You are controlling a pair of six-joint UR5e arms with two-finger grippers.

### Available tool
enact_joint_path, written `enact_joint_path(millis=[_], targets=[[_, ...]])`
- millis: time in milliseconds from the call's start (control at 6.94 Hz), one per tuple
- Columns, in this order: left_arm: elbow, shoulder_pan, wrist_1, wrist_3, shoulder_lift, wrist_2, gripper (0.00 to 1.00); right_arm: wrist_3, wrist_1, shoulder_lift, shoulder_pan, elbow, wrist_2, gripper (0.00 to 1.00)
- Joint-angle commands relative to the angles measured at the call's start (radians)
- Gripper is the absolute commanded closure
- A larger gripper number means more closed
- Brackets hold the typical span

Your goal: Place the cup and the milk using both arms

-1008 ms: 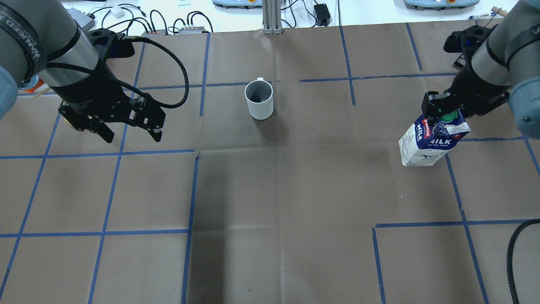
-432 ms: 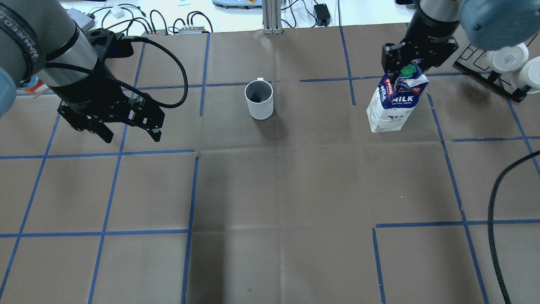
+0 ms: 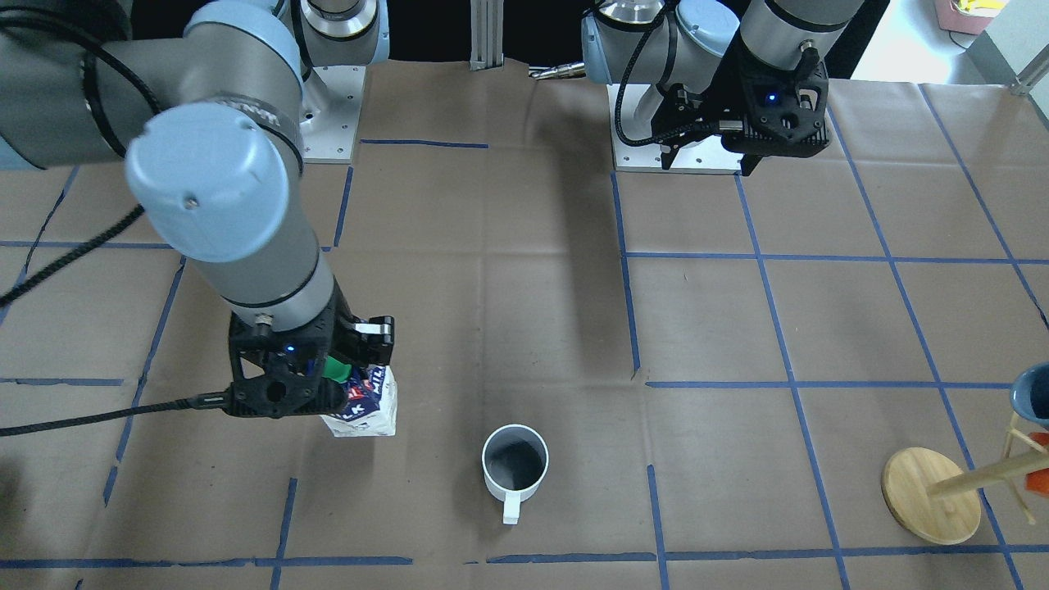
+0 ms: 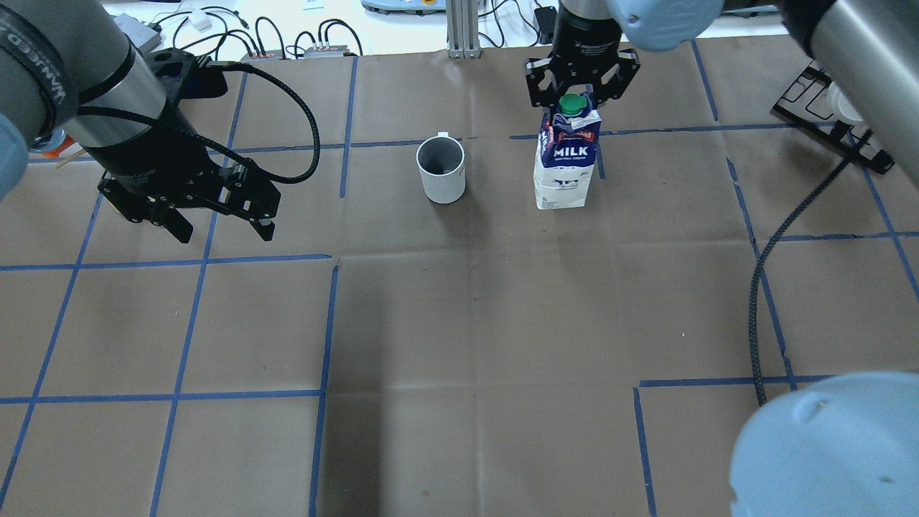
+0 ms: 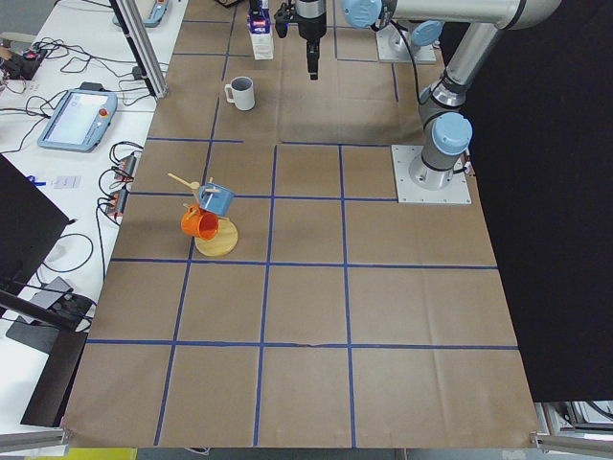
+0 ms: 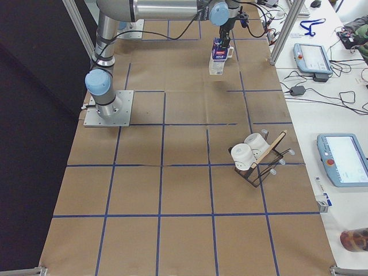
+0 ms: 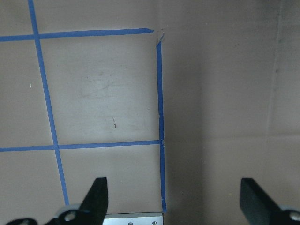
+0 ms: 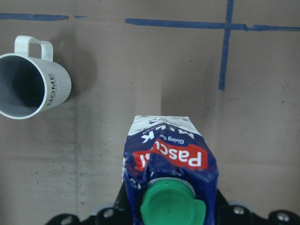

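Observation:
The white cup (image 4: 441, 171) stands upright at the far middle of the table, handle away from the robot; it also shows in the front view (image 3: 514, 463) and the right wrist view (image 8: 33, 89). The milk carton (image 4: 566, 161) is upright just to the cup's right, apart from it. My right gripper (image 4: 572, 108) is shut on the carton's top by the green cap (image 8: 171, 206). The carton's base is lifted off the paper. My left gripper (image 4: 224, 231) is open and empty, above the table to the cup's left; only taped paper shows between its fingertips (image 7: 96, 197).
A black rack with white cups (image 4: 854, 122) stands at the far right. A wooden mug stand (image 3: 930, 496) with blue and orange cups stands at the left end. Cables (image 4: 287, 36) and a metal post (image 4: 463, 29) line the far edge.
My right gripper has carried the milk carton from the right side leftwards and farther away, to just right of the cup. The left arm and the cup have not moved.

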State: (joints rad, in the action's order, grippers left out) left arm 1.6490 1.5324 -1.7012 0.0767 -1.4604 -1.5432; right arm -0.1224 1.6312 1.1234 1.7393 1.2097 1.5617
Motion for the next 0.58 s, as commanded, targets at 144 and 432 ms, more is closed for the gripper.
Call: enact_joint_path(millis=[144, 432], targets=[[0.000, 0.000, 0.000, 0.000, 0.000, 0.000, 0.00, -0.167, 0.038, -0.111, 0.066, -0.078, -0.043, 0.44], [0.000, 0.000, 0.000, -0.002, 0.000, 0.000, 0.00, -0.204, 0.064, -0.157, 0.078, -0.111, -0.063, 0.44]])
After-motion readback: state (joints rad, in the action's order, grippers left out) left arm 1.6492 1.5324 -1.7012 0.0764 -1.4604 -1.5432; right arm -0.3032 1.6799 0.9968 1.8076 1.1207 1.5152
